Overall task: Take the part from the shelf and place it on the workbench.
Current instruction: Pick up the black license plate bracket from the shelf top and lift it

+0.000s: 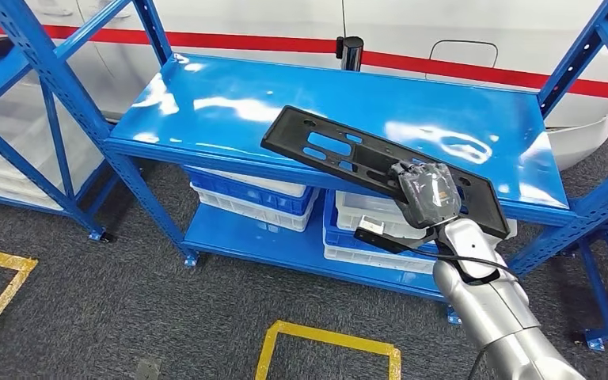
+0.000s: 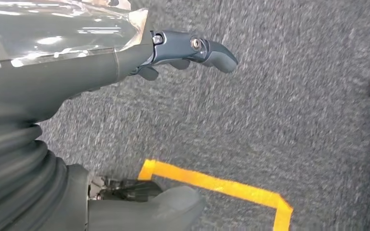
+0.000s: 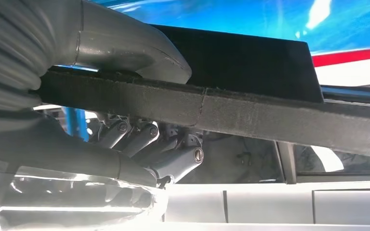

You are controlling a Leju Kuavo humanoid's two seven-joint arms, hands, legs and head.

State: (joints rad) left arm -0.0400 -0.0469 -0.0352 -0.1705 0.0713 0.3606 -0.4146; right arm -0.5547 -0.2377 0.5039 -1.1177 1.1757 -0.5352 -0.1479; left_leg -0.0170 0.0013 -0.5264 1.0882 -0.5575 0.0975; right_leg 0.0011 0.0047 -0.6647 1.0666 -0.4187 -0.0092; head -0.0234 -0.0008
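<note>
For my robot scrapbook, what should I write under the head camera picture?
Robot's right hand grips a long black part, tilted above the blue shelf.

My right hand (image 1: 427, 194) is grey under clear glossy wrap, and the part (image 1: 340, 150) is matte black. The shelf (image 1: 229, 103) is glossy bright blue. Its bins (image 1: 245, 198) are blue and white. The floor (image 1: 127, 301) is speckled dark grey with yellow tape lines (image 1: 328, 339).

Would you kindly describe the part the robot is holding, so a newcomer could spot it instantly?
Find the blue shelf; over its top's front edge the right robot hand grips a long, flat black part. Unlike the blue and white bins below, it is black with cut-out slots.
</note>
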